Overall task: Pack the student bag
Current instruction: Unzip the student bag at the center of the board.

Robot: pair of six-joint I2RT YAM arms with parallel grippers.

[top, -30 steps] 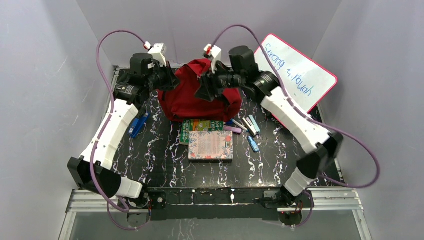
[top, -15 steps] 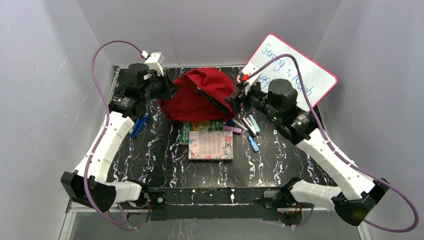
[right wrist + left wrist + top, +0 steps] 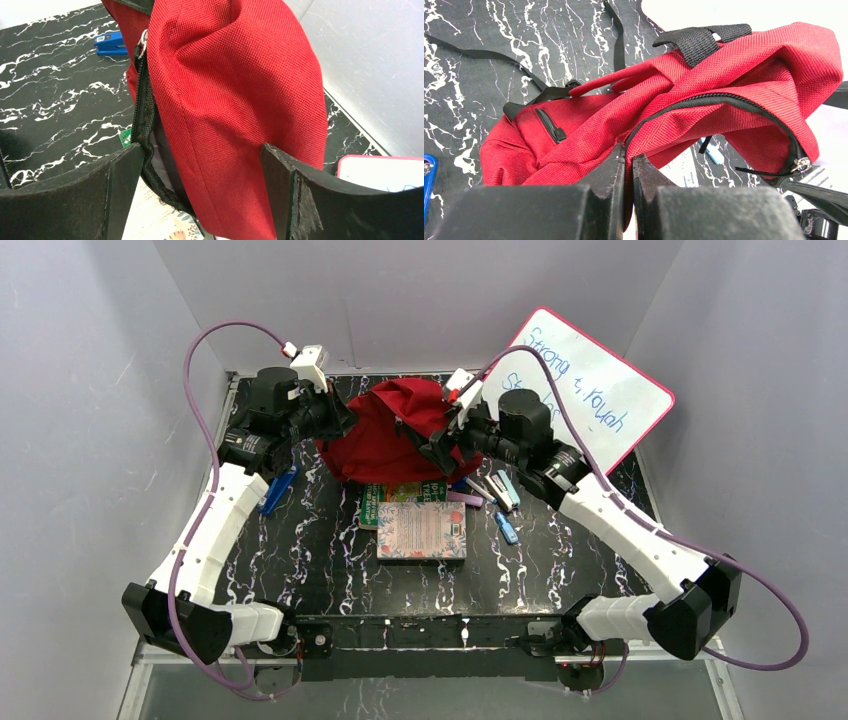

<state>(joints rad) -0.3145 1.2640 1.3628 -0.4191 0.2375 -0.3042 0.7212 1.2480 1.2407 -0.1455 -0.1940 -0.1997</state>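
The soft red backpack [image 3: 744, 70] is coarse woven cloth, matt, with ribbed black webbing straps [image 3: 699, 40] and a shiny metal zipper pull [image 3: 801, 164]. The black white-veined tabletop [image 3: 320, 540] looks smooth and faintly glossy. At far right, the pink-rimmed whiteboard [image 3: 600, 390] is slick. The left gripper's fingers [image 3: 611, 172] are matt black and grainy.

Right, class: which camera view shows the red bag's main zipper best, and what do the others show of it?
The left wrist view: the main zipper arcs across the student bag, pull visible. The right wrist view shows only one close stretch; from above it is barely visible.
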